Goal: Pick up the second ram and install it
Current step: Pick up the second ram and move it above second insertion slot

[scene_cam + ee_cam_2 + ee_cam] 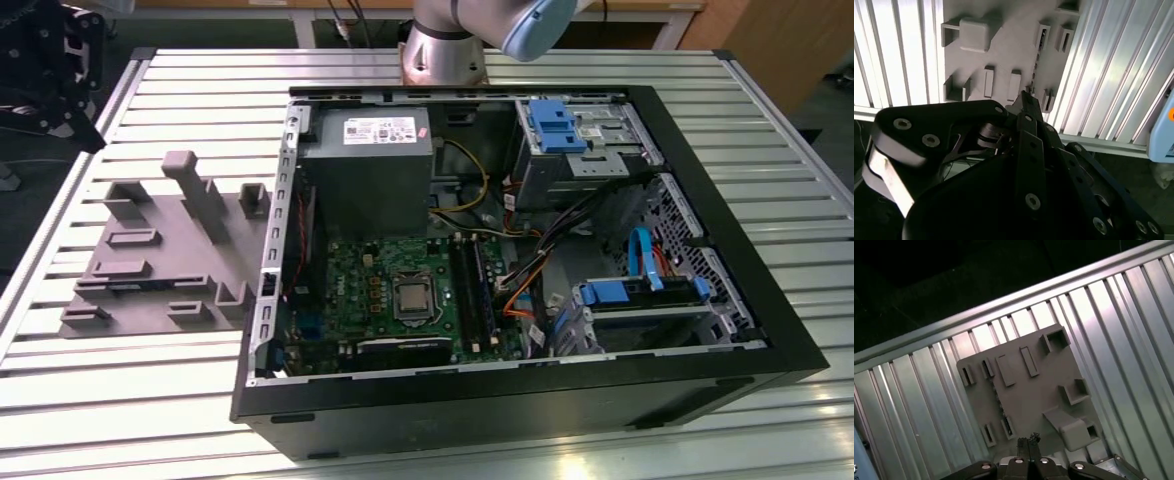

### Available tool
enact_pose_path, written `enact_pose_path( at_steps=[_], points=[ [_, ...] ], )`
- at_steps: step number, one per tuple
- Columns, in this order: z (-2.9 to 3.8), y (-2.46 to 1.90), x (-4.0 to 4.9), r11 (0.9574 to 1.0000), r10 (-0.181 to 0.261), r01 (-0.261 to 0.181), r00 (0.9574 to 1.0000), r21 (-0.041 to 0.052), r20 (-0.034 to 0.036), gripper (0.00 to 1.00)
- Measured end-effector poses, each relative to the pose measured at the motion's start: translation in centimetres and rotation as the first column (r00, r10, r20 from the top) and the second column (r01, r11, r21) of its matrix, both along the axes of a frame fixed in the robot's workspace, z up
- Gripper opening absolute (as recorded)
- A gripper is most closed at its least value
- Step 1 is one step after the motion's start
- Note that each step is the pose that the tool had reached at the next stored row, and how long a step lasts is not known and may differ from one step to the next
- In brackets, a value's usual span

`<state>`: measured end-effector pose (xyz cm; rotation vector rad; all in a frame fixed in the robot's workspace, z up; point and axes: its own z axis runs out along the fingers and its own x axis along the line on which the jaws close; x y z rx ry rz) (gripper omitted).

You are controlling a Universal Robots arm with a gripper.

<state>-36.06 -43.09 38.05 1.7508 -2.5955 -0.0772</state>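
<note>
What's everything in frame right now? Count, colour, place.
Table: 1, silver slatted, under everything.
PC case: 1, black, open, mid-table.
Power supply: 1, grey, inside the case's far corner.
Motherboard: 1, green, on the case floor.
Ram slots: black, on the motherboard; count unclear.
Drive brackets: 2, blue, inside the case, exterior view's right.
Cables: several, orange, yellow, blue, inside the case.
Fixture tray: 1, grey, on the table, exterior view's left of the case.
Thin dark strip: 1, on edge in the tray; possibly the second ram.
Robot arm: 1, grey, behind the case.
Gripper: 1, black, above the tray.
</note>
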Motion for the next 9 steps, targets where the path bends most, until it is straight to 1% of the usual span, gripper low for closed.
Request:
enact_pose_path(
  at_steps=[2, 9],
  points=[
    [0.0, 0.0, -0.01, 0.9999, 0.013, -0.013, 0.9999, 0.0, 0.0, 0.11],
    [-0.01, 0.0, -0.02, 0.9998, 0.018, -0.018, 0.9998, 0.0001, 0.0002, 0.11]
  ],
)
